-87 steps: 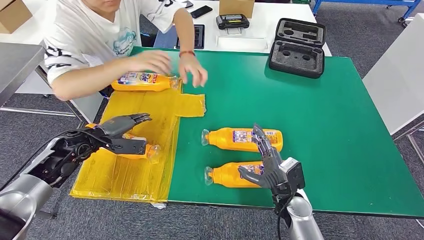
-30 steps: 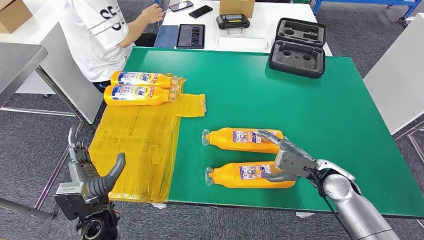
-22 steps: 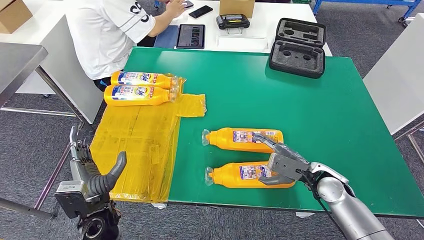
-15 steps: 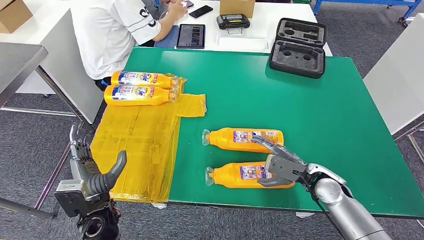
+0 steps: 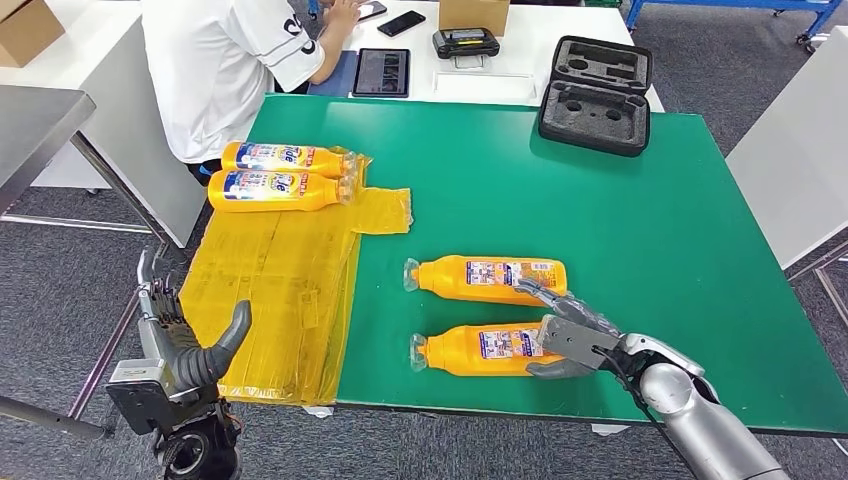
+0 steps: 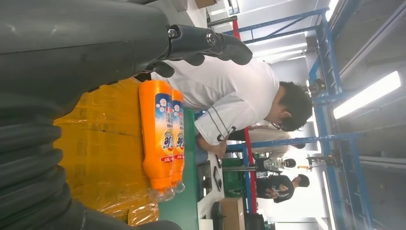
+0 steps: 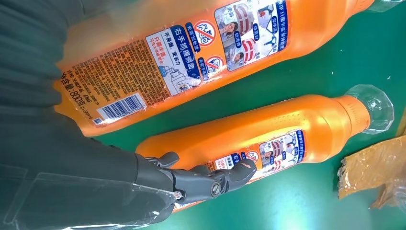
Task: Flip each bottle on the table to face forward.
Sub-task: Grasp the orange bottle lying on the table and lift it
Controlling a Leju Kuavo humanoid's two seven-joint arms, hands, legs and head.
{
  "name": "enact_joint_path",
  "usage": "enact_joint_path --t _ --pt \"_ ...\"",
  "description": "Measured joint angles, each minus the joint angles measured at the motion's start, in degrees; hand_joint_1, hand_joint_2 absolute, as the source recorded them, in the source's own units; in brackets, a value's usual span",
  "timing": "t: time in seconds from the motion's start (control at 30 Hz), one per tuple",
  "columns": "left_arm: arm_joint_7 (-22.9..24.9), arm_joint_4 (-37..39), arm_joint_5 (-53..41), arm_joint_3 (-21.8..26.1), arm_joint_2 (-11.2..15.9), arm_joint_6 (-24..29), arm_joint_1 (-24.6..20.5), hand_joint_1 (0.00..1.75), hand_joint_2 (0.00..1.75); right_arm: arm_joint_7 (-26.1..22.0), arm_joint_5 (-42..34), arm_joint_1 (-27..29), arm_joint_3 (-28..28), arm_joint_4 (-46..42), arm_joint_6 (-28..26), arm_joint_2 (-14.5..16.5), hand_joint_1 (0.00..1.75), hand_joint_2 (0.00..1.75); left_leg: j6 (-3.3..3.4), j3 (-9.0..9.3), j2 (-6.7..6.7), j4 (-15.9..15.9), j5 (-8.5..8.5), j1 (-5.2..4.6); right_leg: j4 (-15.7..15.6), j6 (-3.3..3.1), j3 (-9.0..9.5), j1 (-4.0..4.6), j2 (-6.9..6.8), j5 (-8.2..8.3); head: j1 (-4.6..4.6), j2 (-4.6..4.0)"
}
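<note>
Near table's front edge, right hand fingers open over nearest bottle; left hand spread.

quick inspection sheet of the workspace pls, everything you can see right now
surface: green table with a yellow plastic sheet over its left edge.
job's things: two orange bottles lie side by side on the sheet's far end; far bottle and near bottle lie on the green, back labels up.
clutter: black foam case at the far edge.
hands: right hand hovers open over the near bottle's base end; left hand is off the table, holding nothing.
cables: thin black cable along the right forearm.
surroundings: person at a white table with a tablet and phone.
</note>
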Motion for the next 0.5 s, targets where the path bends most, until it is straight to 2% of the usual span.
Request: enact_joint_path --t 0.3,0.5 --pt "0.03 0.02 0.27 -0.19 0.17 -0.1 -0.08 0.0 1.75 0.38 -0.02 0.04 -0.04 -0.02 0.0 -0.2 0.0 1.75 0.0 0.0 0.0 0.0 0.0 0.0 -0.01 0.0 0.0 0.0 0.0 0.0 -0.01 0.0" --pt "0.53 0.22 1.52 -0.48 0.24 -0.52 -0.41 0.0 1.75 1.44 0.06 -0.3 -0.31 0.02 0.44 -1.79 0.0 1.75 0.01 -0.02 0.0 0.0 -0.01 -0.01 0.0 0.01 0.01 -0.01 0.0 0.01 -0.01 0.0"
